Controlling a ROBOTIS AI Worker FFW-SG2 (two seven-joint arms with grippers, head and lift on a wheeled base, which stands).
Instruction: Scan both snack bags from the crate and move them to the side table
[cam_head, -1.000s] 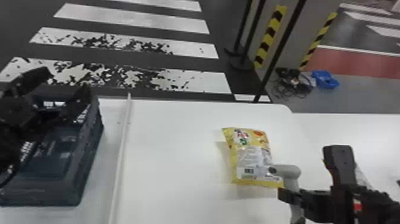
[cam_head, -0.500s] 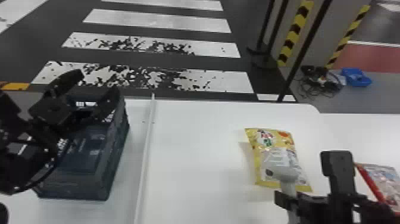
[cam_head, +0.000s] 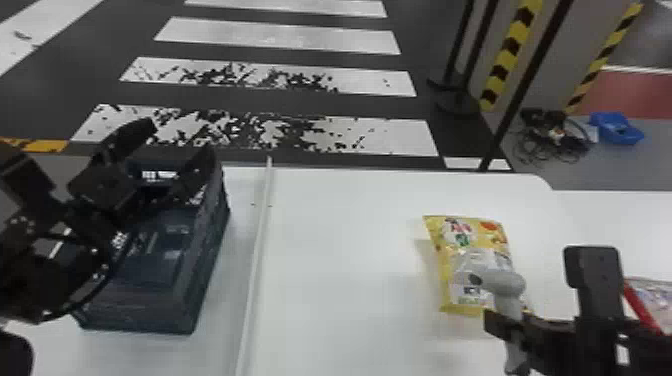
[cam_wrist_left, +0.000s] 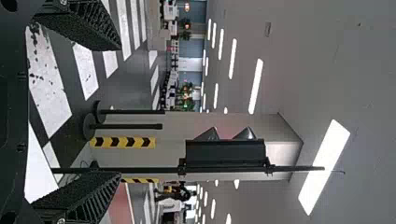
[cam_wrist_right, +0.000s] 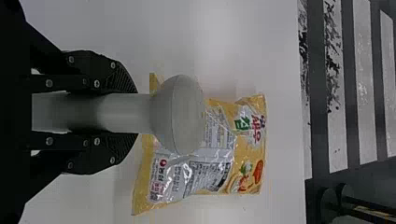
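On the white table lies a yellow snack bag (cam_head: 450, 255), also in the right wrist view as a printed yellow bag (cam_wrist_right: 250, 158). My right gripper (cam_head: 510, 327) is shut on a grey scanner (cam_head: 505, 285), whose head overlaps the bag's near end. In the right wrist view the right gripper (cam_wrist_right: 133, 112) clasps the handle of the scanner (cam_wrist_right: 180, 116). A red-edged bag (cam_head: 657, 302) lies at the head view's right edge, partly behind the right arm. My left gripper (cam_head: 162, 160) is open over the dark crate (cam_head: 212, 250); in the left wrist view the left gripper (cam_wrist_left: 119, 109) has nothing between its fingers.
A raised white strip (cam_head: 255, 250) runs along the table between crate and yellow bag. Beyond the far edge are striped floor, black poles (cam_head: 525, 82) and, at the back right, cables with a blue tray (cam_head: 617, 127) on the floor.
The head view has swung left, so the scene sits farther right. Against the yellow bag, the scanner in my right gripper has shifted left. More of the red-edged bag shows.
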